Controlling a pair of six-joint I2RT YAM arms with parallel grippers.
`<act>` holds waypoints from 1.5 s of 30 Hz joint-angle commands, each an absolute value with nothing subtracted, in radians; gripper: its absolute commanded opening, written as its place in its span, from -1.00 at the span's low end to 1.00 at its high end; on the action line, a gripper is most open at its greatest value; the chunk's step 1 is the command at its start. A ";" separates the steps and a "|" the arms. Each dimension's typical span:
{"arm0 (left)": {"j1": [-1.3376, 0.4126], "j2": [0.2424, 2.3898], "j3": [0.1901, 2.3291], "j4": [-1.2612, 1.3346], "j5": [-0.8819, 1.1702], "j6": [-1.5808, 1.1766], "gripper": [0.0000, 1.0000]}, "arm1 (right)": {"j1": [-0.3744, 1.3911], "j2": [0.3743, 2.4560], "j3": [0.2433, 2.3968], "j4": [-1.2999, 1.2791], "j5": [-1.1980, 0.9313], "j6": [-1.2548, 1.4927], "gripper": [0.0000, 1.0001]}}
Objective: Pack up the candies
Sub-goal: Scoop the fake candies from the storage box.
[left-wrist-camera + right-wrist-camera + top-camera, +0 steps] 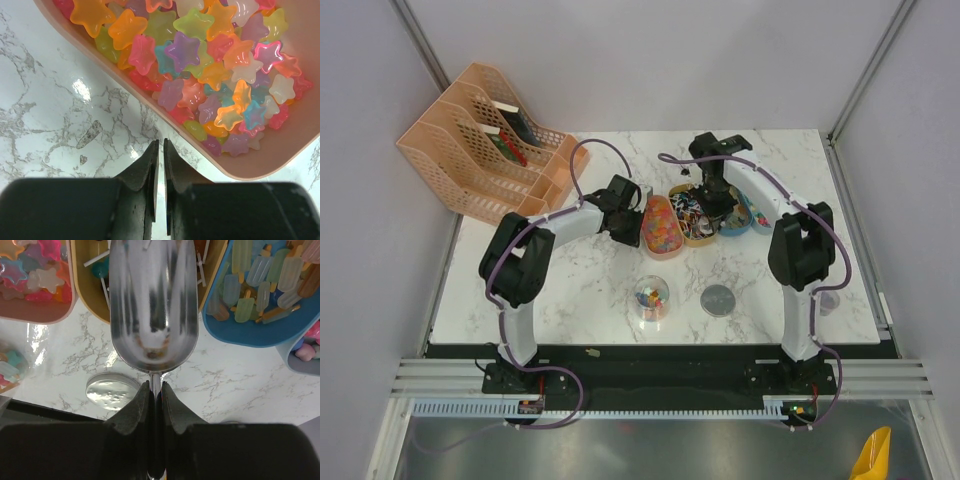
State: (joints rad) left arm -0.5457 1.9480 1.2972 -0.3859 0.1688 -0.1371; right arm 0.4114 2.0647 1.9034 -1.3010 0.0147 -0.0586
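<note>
Steel scoop [152,300] handle sat pinched between the pressed-together jaws of the right gripper [155,386], its bowl reaching over the rim of a yellow tray [92,300] holding lollipops [98,271]. To one side a blue tray [250,335] carried popsicle-shaped candies [245,305]; near the jaws a grey lid [112,391] lay flat on the marble. The left gripper [160,145] had its jaws drawn almost together, only a thin slit between them, gripping nothing, just beside the pink tray [260,165] heaped with star-shaped candies [200,60]. The overhead camera showed the clear jar [651,297], uncovered and part-filled with mixed sweets, near the table's front, and a peach file organiser [485,140] at the far left corner.
</note>
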 commanded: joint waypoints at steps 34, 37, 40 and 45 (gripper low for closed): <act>-0.522 1.878 1.302 -0.362 0.156 -0.120 -0.71 | 0.429 2.295 2.095 -1.266 0.080 -0.144 -1.00; -0.522 1.871 1.302 -0.367 0.152 -0.118 -0.71 | 0.442 2.330 2.114 -1.266 0.077 -0.156 -1.00; -0.522 1.859 1.293 -0.368 0.144 -0.110 -0.71 | 0.442 2.359 2.103 -1.270 0.066 -0.175 -1.00; -0.522 1.842 1.278 -0.368 0.132 -0.104 -0.71 | 0.442 2.372 2.068 -1.276 0.043 -0.210 -1.00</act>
